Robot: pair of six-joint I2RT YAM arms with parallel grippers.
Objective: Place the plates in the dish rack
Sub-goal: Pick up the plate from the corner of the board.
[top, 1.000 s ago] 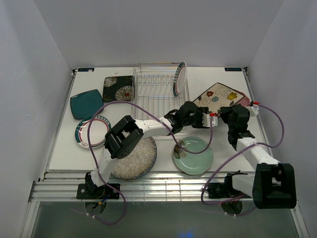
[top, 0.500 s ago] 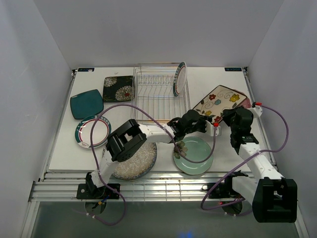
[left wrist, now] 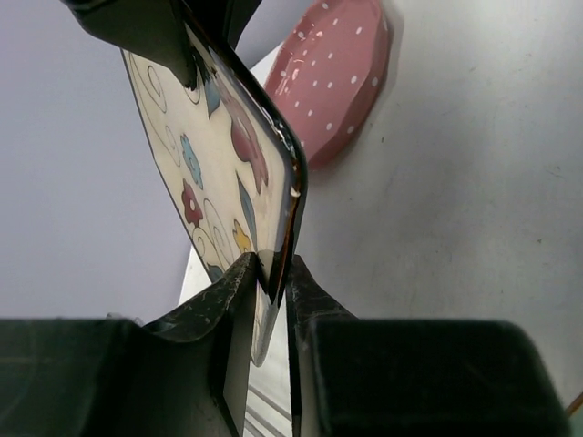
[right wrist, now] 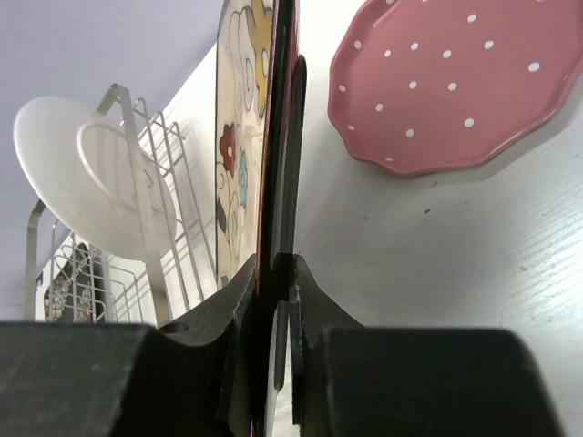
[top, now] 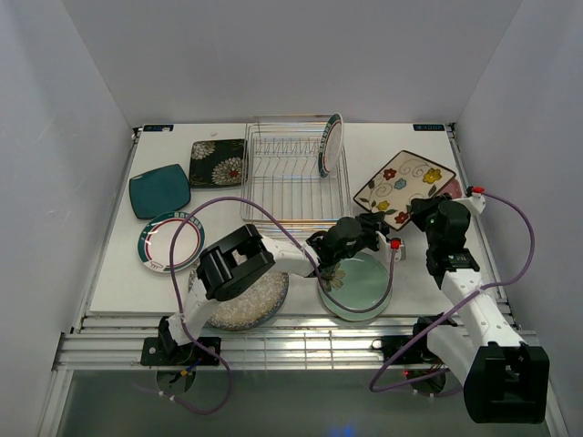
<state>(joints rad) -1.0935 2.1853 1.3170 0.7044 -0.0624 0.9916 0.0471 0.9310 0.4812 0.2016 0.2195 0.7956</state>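
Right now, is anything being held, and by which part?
The flowered square plate: the left gripper pinches its rim near a corner, the right gripper pinches another edge.

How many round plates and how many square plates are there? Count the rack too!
Round plates: 5 (grey speckled plate, mint green plate, pink dotted plate, white teal-rimmed plate lying flat, white teal-rimmed plate standing upright)
Square plates: 3 (teal plate, black floral plate, cream floral plate)
Silver wire dish rack: 1
Total: 9
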